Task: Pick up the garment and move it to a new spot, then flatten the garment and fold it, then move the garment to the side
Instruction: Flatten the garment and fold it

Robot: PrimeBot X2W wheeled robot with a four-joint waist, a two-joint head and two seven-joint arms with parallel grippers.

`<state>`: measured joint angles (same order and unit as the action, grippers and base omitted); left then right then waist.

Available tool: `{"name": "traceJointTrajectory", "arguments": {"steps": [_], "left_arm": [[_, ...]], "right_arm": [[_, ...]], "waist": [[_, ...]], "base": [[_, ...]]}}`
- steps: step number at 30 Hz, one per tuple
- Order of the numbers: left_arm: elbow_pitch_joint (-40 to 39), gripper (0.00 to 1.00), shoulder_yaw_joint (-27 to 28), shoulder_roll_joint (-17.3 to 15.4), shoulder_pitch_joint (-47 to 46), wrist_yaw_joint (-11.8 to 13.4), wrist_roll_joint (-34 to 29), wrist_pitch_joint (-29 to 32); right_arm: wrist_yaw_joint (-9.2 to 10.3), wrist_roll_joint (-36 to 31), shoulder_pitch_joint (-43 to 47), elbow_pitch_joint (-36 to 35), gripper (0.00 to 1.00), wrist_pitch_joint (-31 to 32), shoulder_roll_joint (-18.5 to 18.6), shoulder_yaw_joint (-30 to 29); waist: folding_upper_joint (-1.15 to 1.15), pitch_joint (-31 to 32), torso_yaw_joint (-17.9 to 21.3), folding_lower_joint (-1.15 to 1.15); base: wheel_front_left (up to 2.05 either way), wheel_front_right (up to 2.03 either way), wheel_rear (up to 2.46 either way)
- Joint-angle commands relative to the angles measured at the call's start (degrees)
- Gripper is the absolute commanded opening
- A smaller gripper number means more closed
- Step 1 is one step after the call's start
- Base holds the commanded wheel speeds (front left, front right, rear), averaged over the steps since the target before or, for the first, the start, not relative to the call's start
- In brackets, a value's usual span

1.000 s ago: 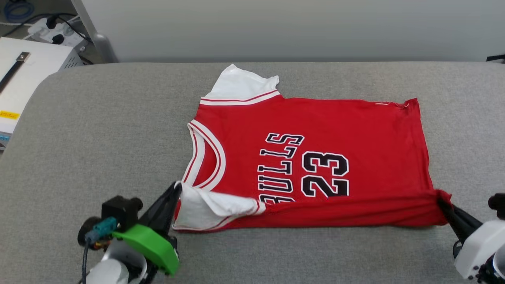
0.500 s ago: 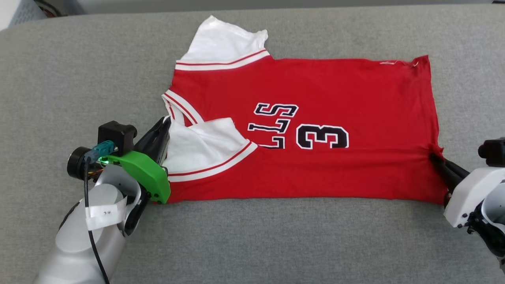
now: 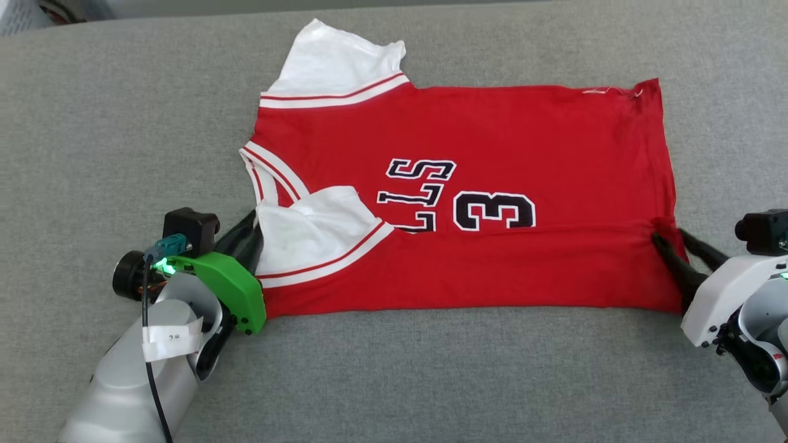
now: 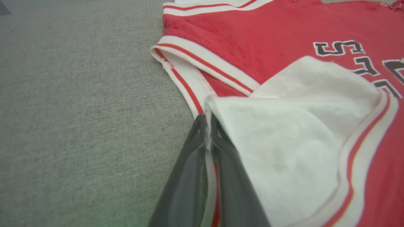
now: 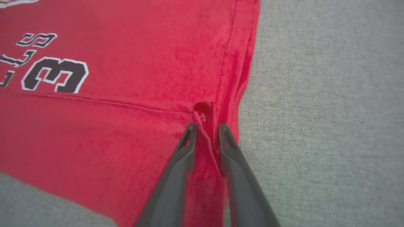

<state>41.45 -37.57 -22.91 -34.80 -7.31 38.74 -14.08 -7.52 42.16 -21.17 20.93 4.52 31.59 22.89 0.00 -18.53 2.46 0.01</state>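
Garment (image 3: 492, 135) half-folded on grey padded surface (image 3: 92, 123)

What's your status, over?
Left pincer shut on garment at white sleeve. Right pincer open astride the hem. Near edge folded over, lying flat. Nothing in the way.

We see the near edge of the garment (image 3: 492, 123) folded farther over the front, hiding more lettering. The right gripper (image 5: 206, 125), pinched shut before, now stands parted.
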Motion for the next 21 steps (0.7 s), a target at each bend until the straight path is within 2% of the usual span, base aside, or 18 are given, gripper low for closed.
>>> {"name": "traceJointTrajectory", "arguments": {"steps": [1, 6, 8, 11, 14, 18, 21], "left_arm": [[0.41, 1.00, -0.42, -0.72, -0.76, -0.17, 0.49, -0.24], [-1.97, 1.00, -1.52, -3.03, -2.37, -0.17, 1.39, -0.32], [-3.48, 1.00, -2.39, -4.30, -3.27, -0.17, 2.11, 1.21], [-7.16, 1.00, -4.42, -6.85, -5.55, -0.17, 4.93, 7.17], [-9.91, 1.00, -6.39, -8.69, -7.19, -0.17, 9.40, 15.76], [-13.02, 1.00, -9.29, -10.96, -9.30, -0.17, 17.53, 31.87], [-14.66, 1.00, -10.84, -11.91, -10.32, -0.17, 22.50, 41.27]], "right_arm": [[0.03, 0.60, 0.29, -0.53, 1.00, -0.97, 0.41, -0.12], [0.03, 0.26, 2.05, -4.20, 1.00, -2.45, 1.68, -1.69], [0.03, -0.11, 2.95, -5.68, 1.00, -2.02, 2.05, -2.42], [0.03, -0.98, 4.55, -8.02, 1.00, 0.11, 2.31, -3.32], [0.03, -1.41, 5.42, -9.21, 1.00, 1.58, 2.10, -4.09], [0.03, -1.95, 6.29, -10.66, 1.00, 3.71, 1.69, -4.86], [0.03, -2.13, 6.68, -11.51, 1.00, 5.01, 1.38, -5.06]], "waist": [[0.00, 2.07, -0.67, -0.01], [0.00, 5.26, -1.61, -0.01], [0.00, 6.18, -1.93, -0.01], [0.00, 7.65, -2.45, -0.01], [0.00, 8.29, -2.61, -0.01], [0.00, 8.48, -2.61, -0.01], [0.00, 8.22, -2.35, -0.01]], "base": [[0.00, 0.00, 0.00], [0.00, 0.00, 0.00], [0.00, 0.00, 0.00], [0.00, 0.00, 0.00], [0.00, 0.00, 0.00], [0.00, 0.00, 0.00], [0.00, 0.00, 0.00]]}}
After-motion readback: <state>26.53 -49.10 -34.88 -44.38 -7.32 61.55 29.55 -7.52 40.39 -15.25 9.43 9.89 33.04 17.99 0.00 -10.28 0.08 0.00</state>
